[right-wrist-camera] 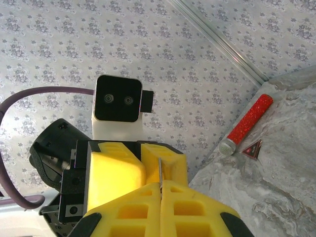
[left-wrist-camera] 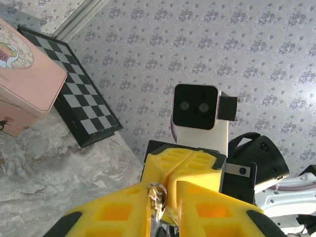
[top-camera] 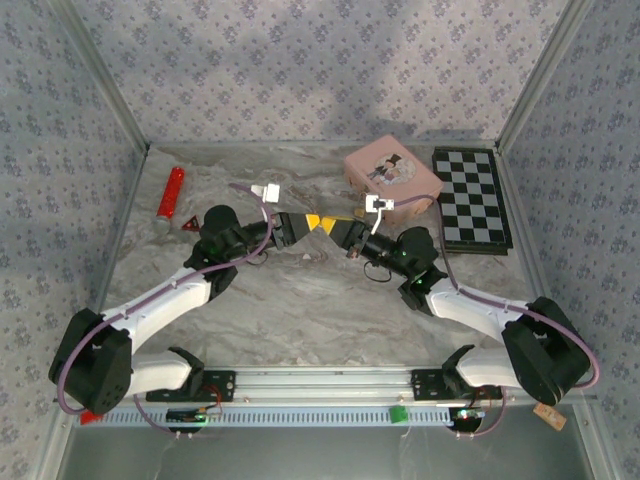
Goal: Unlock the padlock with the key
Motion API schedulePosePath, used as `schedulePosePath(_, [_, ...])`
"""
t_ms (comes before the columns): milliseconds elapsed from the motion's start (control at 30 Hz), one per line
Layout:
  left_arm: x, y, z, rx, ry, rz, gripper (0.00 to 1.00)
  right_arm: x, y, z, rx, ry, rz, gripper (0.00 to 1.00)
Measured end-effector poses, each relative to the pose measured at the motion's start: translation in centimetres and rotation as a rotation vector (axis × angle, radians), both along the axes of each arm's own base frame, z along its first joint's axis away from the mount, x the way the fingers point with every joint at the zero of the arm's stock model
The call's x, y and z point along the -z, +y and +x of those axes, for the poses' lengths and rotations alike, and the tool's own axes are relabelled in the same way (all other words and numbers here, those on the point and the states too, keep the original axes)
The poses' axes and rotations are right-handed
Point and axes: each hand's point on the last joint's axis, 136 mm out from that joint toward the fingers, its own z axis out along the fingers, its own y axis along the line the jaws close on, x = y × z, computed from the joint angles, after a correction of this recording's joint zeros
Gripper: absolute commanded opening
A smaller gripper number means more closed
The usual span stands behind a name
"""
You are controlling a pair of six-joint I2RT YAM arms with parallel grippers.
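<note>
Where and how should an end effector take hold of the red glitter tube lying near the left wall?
Grip the red glitter tube at mid-length, coming straight down with the fingers across its narrow width. It lies flat on the table, its long axis running near to far, with both long sides exposed.

Top external: 1 fixed camera, high behind arm bases, tilted down and forward; far off, whole table [top-camera: 300, 300] in frame.
Left wrist: close behind left gripper [left-wrist-camera: 163, 190], raised well above the table, facing right wrist camera [left-wrist-camera: 195, 106].
Right wrist: close behind right gripper [right-wrist-camera: 160, 190], facing left wrist camera [right-wrist-camera: 117, 98].
Shared with top: pink box [top-camera: 390, 172] [left-wrist-camera: 24, 84] and chessboard [top-camera: 472, 198] [left-wrist-camera: 81, 106] via left wrist; red tube [top-camera: 170, 195] [right-wrist-camera: 249, 122] via right wrist.
</note>
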Motion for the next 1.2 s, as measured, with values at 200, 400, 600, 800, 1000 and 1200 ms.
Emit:
schedulePosePath(200, [-0.1,0.0,0.1,-0.009,0.004,-0.006,0.05,-0.2,0.0,-0.1,-0.002,-0.005,0.004,0.00])
schedulePosePath(400, [-0.2,-0.1,0.2,-0.023,0.002,-0.009,0.00,-0.2,-0.1,0.0,0.001,-0.005,0.008,0.00])
schedulePosePath(600, [-0.3,-0.2,0.3,-0.047,-0.010,-0.007,0.00,-0.2,-0.2,0.2,0.015,0.004,0.012,0.25])
schedulePosePath(800, [-0.3,0.1,0.1,-0.118,-0.034,0.007,0.00,0.1,-1.3,0.2,0.071,0.029,0.025,0.59])
schedulePosePath(1000, [-0.9,0.1,-0.4,-0.204,-0.088,0.024,0.00,1.2,-2.2,0.2,0.156,0.059,0.034,0.57])
schedulePosePath(1200, [-0.5,-0.3,-0.4,-0.214,-0.091,0.050,0.00,0.5,-1.6,-0.4,0.146,0.038,0.069,0.52])
